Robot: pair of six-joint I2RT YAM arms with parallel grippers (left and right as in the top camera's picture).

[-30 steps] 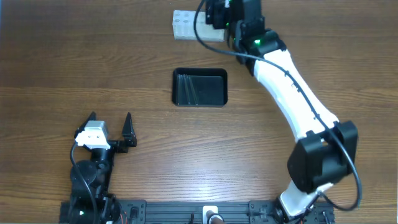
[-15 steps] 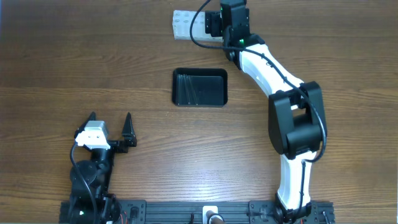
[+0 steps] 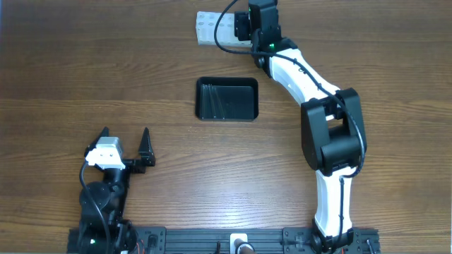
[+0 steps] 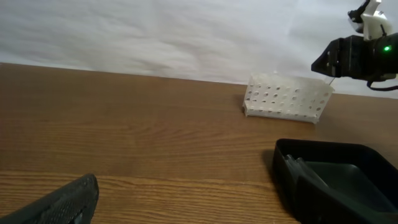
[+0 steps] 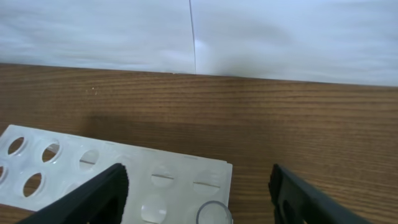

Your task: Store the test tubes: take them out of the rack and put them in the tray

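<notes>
While the left arm is resting near its base at the table's near left, the left gripper [image 3: 126,132] is standing with its fingers spread wide and holding nothing, well apart from everything else. A broad stretch of the wooden table [image 3: 85,70] is lying between it and the tray [image 3: 256,99], which is sitting near the middle of the top view, its long sides running across the table. Clear test tubes [image 3: 214,100] are lying side by side in the tray's left half (their number cannot be told). Beyond the tray, the white rack [image 3: 210,28] is standing close to the table's far edge, with a white backdrop [image 5: 280,37] rising just behind that edge. The right arm is reaching up and across to the rack's right end, and the right gripper [image 5: 198,169] is hanging over that end with its fingers wide apart and gripping nothing. Between those fingers, a clear round rim [image 5: 214,213], seemingly the mouth of a test tube, is sitting in a hole beside the rack's end edge. Bare wood is stretching to the right of the rack.
</notes>
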